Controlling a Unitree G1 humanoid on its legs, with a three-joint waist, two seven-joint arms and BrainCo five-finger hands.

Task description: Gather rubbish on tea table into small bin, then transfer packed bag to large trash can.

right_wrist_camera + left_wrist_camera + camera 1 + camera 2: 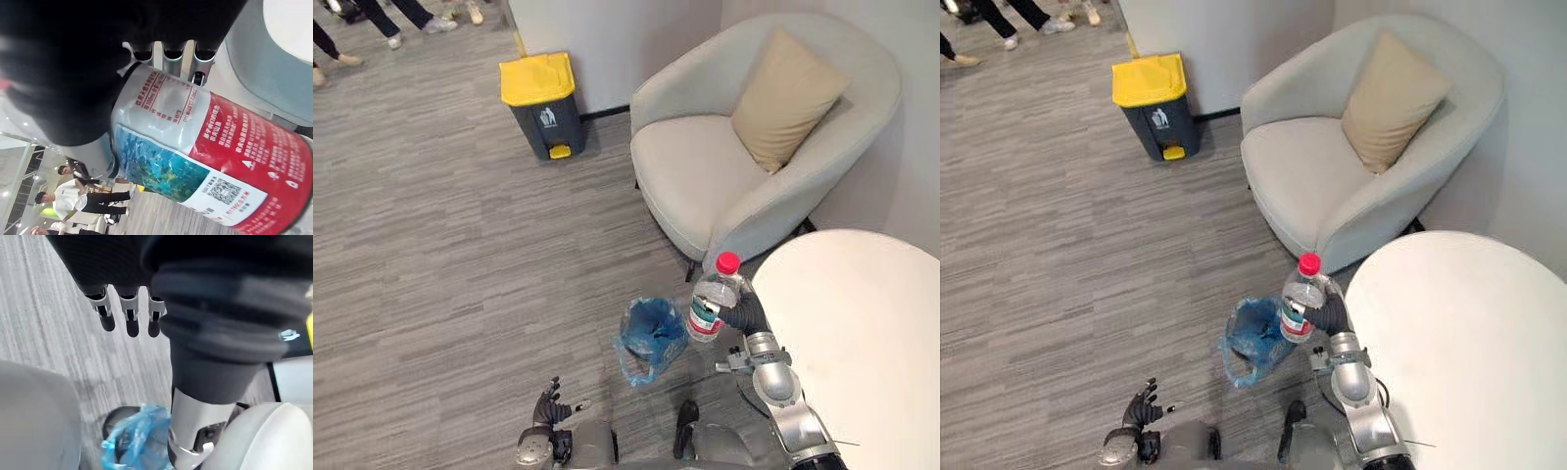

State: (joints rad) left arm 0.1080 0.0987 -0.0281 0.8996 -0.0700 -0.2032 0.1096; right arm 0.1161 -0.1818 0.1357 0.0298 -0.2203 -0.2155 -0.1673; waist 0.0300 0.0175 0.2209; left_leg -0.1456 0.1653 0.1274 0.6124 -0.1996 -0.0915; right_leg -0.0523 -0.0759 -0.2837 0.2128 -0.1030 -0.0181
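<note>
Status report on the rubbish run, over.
Right hand shut on bottle. Bottle beside small bin, not yet in. Left hand open, idle. Nothing between bottle and bin.

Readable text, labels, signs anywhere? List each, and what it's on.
On the clear plastic bottle with red cap, in the right robot hand: label print and a QR code, too small to read.
On the grey pedal bin with yellow lid: white pictogram, no legible words.

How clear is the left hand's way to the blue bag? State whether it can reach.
Probably yes. The left hand is open and empty, with bare floor between it and the blue bag. The right hand holds the bottle at the bag's other side, out of the way.
</note>
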